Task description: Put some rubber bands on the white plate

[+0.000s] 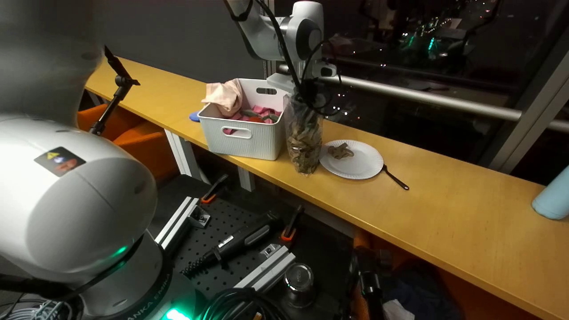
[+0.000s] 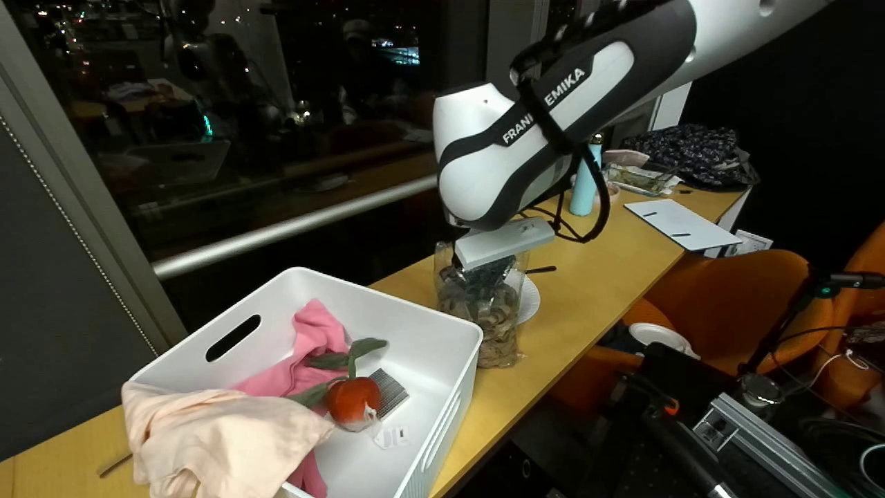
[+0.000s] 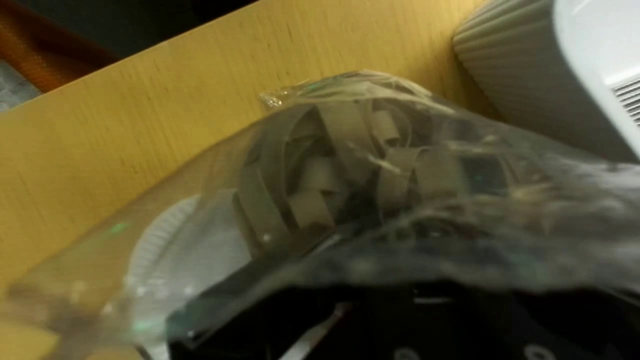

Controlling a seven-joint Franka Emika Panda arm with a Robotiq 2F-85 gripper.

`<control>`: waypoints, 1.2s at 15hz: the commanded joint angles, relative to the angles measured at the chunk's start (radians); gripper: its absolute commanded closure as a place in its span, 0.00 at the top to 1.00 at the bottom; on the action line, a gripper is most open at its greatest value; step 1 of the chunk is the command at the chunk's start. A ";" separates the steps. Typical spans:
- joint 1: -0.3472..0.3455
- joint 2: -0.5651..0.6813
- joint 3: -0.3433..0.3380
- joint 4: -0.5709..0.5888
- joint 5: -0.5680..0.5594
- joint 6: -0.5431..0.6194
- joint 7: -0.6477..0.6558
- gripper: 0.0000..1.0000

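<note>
I have my gripper [image 2: 484, 285] down in the clear plastic bag [image 1: 304, 138] of rubber bands [image 2: 501, 321], nearly closed, but I cannot tell whether it holds any. A small clump [image 1: 340, 151] lies on the white paper plate [image 1: 363, 163] beside the bag.

Tan-brown rubber bands [image 1: 340, 151], white plate [image 1: 359, 165], ribbed white basket [image 1: 263, 143]

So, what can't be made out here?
Gripper: the clear bag hides, in all three views, whether it holds rubber bands.
White paper plate: mostly behind the bag in an exterior view.
Light-blue bottle: top cut off by an exterior view's right edge.
Blue object: partly behind the white basket in an exterior view, unidentifiable.
</note>
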 commanded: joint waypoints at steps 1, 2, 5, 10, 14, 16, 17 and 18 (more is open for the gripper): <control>-0.009 -0.126 -0.015 -0.094 0.008 -0.033 -0.012 0.03; -0.012 -0.148 -0.019 -0.106 0.003 -0.035 -0.009 0.03; -0.023 -0.195 -0.030 -0.116 -0.010 -0.035 -0.003 0.03; -0.043 -0.255 -0.027 -0.110 -0.015 -0.030 0.002 0.03; -0.052 -0.301 -0.020 -0.116 -0.012 -0.022 0.002 0.03; -0.054 -0.320 -0.019 -0.118 -0.011 -0.021 0.000 0.03; -0.057 -0.327 -0.018 -0.118 -0.010 -0.020 -0.001 0.03; -0.061 -0.334 -0.019 -0.117 -0.007 -0.020 -0.004 0.03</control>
